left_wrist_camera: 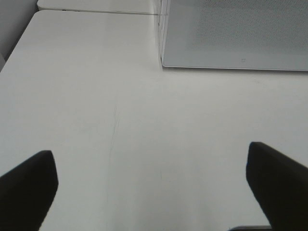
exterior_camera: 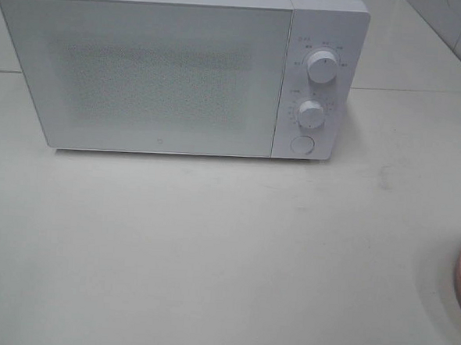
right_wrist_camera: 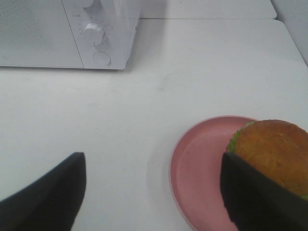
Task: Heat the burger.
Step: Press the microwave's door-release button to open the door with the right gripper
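Burger (right_wrist_camera: 274, 149) on pink plate (right_wrist_camera: 197, 163) (microwave (exterior_camera: 158, 74) txt illegible).

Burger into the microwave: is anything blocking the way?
Yes. The microwave's door is shut across the front. The burger sits on the pink plate, off to the right.

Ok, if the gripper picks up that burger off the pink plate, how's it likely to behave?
The burger probably squashes under a firm grip, since its domed bun looks soft. Lettuce pokes out below the bun, so the layers may slide apart if tilted. Its smooth rounded top might prove slippery.
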Controlling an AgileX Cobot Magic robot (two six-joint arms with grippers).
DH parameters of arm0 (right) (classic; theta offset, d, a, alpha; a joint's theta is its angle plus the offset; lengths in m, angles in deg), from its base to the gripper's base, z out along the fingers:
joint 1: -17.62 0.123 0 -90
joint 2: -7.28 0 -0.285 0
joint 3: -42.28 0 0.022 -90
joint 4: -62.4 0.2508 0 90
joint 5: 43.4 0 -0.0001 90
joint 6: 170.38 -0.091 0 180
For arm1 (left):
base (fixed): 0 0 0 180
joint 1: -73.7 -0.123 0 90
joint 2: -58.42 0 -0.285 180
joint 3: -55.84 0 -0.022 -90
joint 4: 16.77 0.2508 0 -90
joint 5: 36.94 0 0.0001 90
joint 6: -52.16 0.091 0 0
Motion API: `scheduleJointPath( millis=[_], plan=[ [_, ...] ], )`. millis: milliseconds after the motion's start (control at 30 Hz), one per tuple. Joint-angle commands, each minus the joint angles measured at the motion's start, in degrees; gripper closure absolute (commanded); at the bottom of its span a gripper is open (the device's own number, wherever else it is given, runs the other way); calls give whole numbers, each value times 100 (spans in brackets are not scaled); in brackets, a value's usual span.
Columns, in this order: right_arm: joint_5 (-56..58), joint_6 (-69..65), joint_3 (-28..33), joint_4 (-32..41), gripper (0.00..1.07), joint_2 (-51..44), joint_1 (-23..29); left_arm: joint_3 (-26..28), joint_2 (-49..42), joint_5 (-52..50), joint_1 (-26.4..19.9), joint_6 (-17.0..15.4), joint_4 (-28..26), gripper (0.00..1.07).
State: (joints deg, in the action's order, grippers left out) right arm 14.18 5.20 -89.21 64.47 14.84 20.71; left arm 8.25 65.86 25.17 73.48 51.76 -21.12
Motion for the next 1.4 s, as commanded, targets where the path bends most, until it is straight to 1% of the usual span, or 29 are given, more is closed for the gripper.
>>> scheduleJointPath(
  millis=[33, 233, 300, 533, 767, 1000, 1233, 1400],
  plan=[
    [-69, 23, 11, 23, 32, -160, -29, -6, -126, -74, 34, 0, -11, 7],
    [-258, 23, -97, 23, 32, 74, -29, -6, -126, -74, 34, 0, -11, 7],
    [-355, 23, -126, 23, 32, 384, -29, -6, -120, -74, 34, 0, -11, 7],
    [-579, 23, -138, 23, 32, 968, -29, -6, -92, -74, 34, 0, -11, 7],
    [-1312, 23, -115, 23, 32, 1616, -29, -6, -92, -74, 34, 0, -11, 7],
    [-1776, 23, -115, 23, 32, 2149, -29, -6, -92, -74, 34, 0, -11, 7],
    [-2372, 23, -115, 23, 32, 2893, -29, -6, -92, -74, 34, 0, -11, 7],
    [-2681, 29, -115, 23, 32, 3220, -29, -6, -92, -74, 34, 0, -11, 7]
  ],
)
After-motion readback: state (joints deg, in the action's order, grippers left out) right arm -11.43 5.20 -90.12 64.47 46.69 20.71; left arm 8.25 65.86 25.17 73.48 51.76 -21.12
